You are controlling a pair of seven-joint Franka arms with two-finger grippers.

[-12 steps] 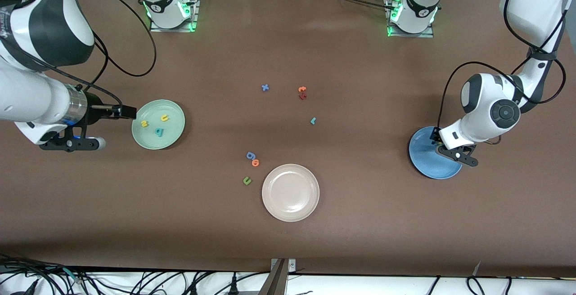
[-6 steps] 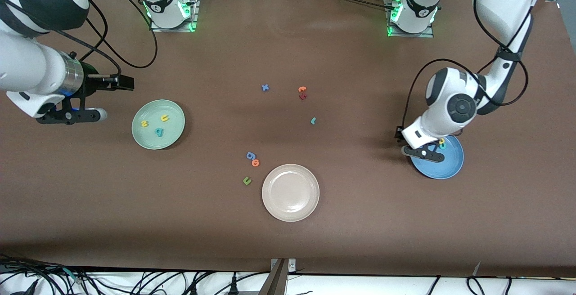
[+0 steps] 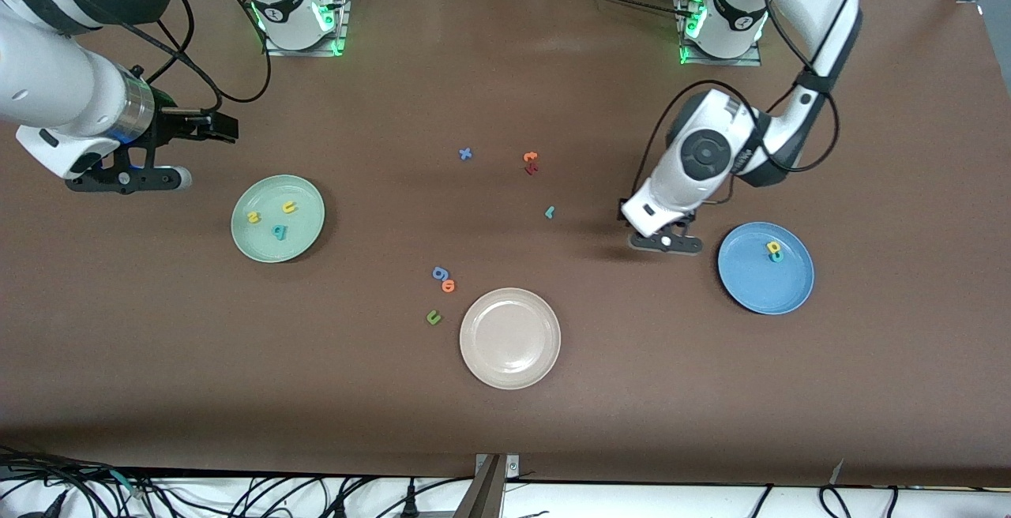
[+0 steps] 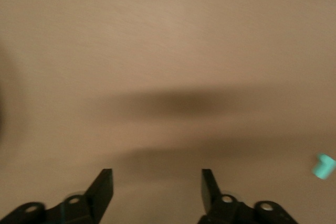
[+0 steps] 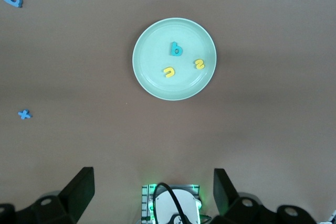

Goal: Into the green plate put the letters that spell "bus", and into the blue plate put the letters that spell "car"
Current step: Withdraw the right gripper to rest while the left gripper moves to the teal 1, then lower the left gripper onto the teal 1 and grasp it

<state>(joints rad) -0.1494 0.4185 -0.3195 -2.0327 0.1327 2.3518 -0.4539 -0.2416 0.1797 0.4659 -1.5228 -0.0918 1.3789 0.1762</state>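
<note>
Three plates sit on the counter (image 3: 600, 415): a green plate (image 3: 304, 240), a blue plate (image 3: 750, 289) and a beige plate (image 3: 509, 338). Twelve foam letters show in all: three in the green plate (a teal "b" (image 3: 278, 231), a yellow "u" (image 3: 289, 207), a yellow "s" (image 3: 253, 217)), two in the blue plate, seven loose on the counter.

We've got the "b" (image 3: 278, 230), "u" (image 3: 288, 207) and "s" (image 3: 253, 217) in the green plate (image 3: 308, 245) at the right arm's end, and the "a" (image 3: 774, 247) touching the "c" (image 3: 777, 257) in the blue plate (image 3: 758, 293) at the left arm's end. Between them, the "r" (image 3: 550, 212) lies on the table (image 3: 505, 423), with the beige plate (image 3: 474, 360) nearer the front camera. We see the "g" (image 3: 440, 273), "o" (image 3: 449, 287) and another "u" (image 3: 433, 317) clustered beside that plate; the "x" (image 3: 465, 154) and "t" (image 3: 530, 157) lie farther back.
</note>
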